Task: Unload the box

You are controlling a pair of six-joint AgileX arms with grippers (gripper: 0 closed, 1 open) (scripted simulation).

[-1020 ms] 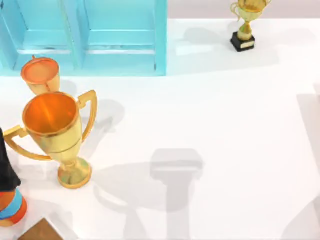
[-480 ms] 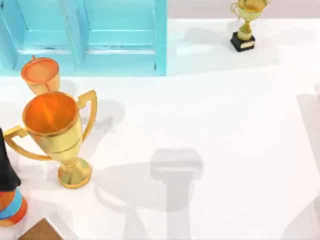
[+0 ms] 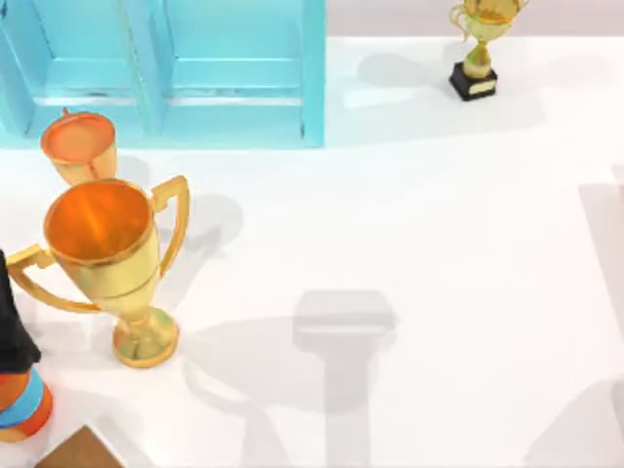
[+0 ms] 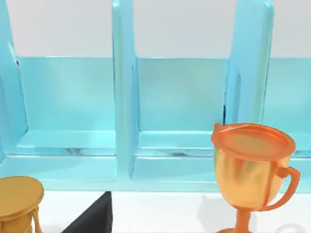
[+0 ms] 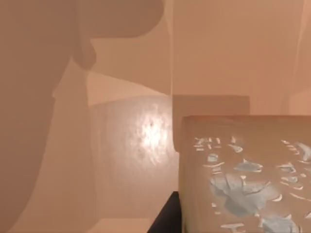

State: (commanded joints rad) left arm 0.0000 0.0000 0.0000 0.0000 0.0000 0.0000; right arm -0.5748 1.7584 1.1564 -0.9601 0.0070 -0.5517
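Note:
The right wrist view looks into a tan box; its inner wall (image 5: 131,145) is lit, and a tan block with pale blue flecks (image 5: 248,174) stands inside at close range. A dark edge of my right gripper (image 5: 167,216) shows beside that block. A black part of my left arm (image 3: 12,327) is at the table's far left edge, next to a big gold trophy (image 3: 107,263). The left wrist view faces a light blue shelf unit (image 4: 124,97) with a copper cup trophy (image 4: 252,170) in front of it, and a dark edge of my left gripper (image 4: 92,221) low down.
The blue shelf unit (image 3: 175,73) fills the back left. In front of it stands the copper cup (image 3: 80,146). A small gold trophy on a black base (image 3: 475,54) is at the back right. An orange and blue object (image 3: 21,409) and a brown corner (image 3: 80,450) lie front left.
The shadow at the table's front right corner has shifted slightly. The trophies, the shelf unit and the left arm have stayed put.

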